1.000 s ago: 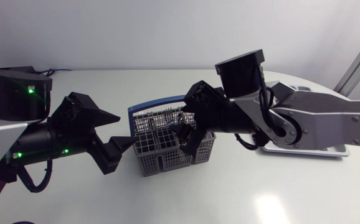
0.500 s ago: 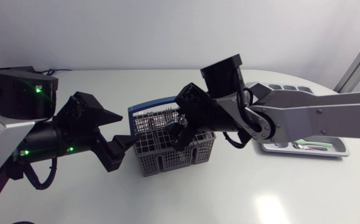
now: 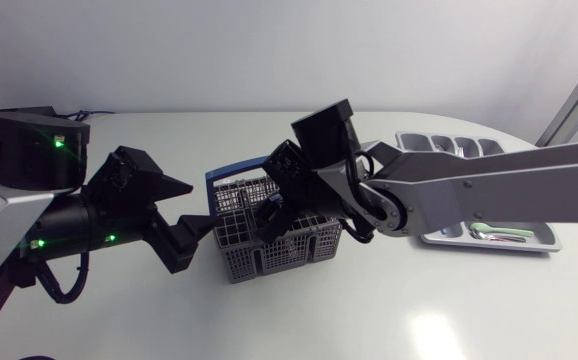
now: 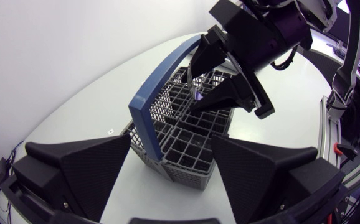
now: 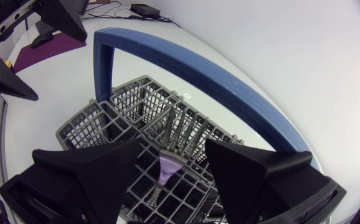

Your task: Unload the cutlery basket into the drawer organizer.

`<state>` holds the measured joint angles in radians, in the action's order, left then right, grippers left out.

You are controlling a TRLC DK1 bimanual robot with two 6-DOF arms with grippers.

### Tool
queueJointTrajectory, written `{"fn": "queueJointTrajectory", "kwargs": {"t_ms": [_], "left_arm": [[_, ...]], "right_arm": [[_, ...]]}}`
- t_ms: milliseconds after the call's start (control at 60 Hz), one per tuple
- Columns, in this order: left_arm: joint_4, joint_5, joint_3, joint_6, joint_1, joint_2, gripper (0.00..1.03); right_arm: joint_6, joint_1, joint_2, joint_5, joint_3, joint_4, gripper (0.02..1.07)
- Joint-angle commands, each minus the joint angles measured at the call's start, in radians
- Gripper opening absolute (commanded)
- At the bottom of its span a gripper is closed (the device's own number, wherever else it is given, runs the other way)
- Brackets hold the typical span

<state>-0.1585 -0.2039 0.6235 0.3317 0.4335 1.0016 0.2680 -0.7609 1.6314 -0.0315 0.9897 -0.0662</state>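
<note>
the left arm [image 3: 69,225] comes in low from 9 o'clock and lies nearly level. the left gripper [image 4: 172,148] is spread wide at the 9 o'clock end of the cutlery basket [image 3: 237,258]. its fingers stand either side of that end, and neither visibly presses the wire.

the right arm [image 3: 469,190] crosses from 3 o'clock past the table's middle and bends down at the wrist. the right gripper [image 5: 174,152] points steeply into the basket's grid, just under the blue handle [image 3: 231,175]. its fingers are parted, with a lilac piece [image 5: 166,167] in the gap and clear space on both sides, so it grips nothing.

the right wrist view best shows that lilac piece and the grey stems [image 5: 175,127] standing behind it. from above, the wrist covers them. the left wrist view shows the right fingers dipped among the cells.

the drawer organizer [image 3: 439,143] lies at 3 o'clock of the basket. the right arm hides most of it, leaving the far compartments and the near rim in sight. a green utensil [image 3: 481,229] lies in the near part; what kind it is cannot be made out.
</note>
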Motion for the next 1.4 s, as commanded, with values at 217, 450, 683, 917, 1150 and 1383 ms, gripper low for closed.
{"fn": "queueJointTrajectory", "kwargs": {"t_ms": [217,450,683,917,1150,1383], "left_arm": [[0.002,0.0,0.004,-0.022,-0.006,-0.006,0.98],[0.004,0.0,0.002,-0.022,-0.004,-0.006,0.98],[0.002,0.0,0.002,-0.025,-0.002,-0.011,0.98],[-0.001,0.0,0.004,-0.026,0.005,-0.014,0.98],[-0.004,0.001,0.013,-0.026,0.016,-0.014,0.98],[-0.003,0.003,0.018,-0.026,0.025,-0.006,0.98]], "right_arm": [[-0.033,-0.014,0.022,-0.057,-0.002,-0.083,0.62],[-0.026,-0.012,-0.004,-0.028,-0.026,-0.087,0.4],[-0.019,-0.005,-0.05,-0.025,-0.072,-0.087,0.38],[-0.013,0.005,-0.108,-0.008,-0.105,-0.087,0.32],[-0.004,0.009,-0.146,0.005,-0.137,-0.09,0.3],[0.01,0.063,-0.133,0.093,-0.146,-0.106,0.33]]}}
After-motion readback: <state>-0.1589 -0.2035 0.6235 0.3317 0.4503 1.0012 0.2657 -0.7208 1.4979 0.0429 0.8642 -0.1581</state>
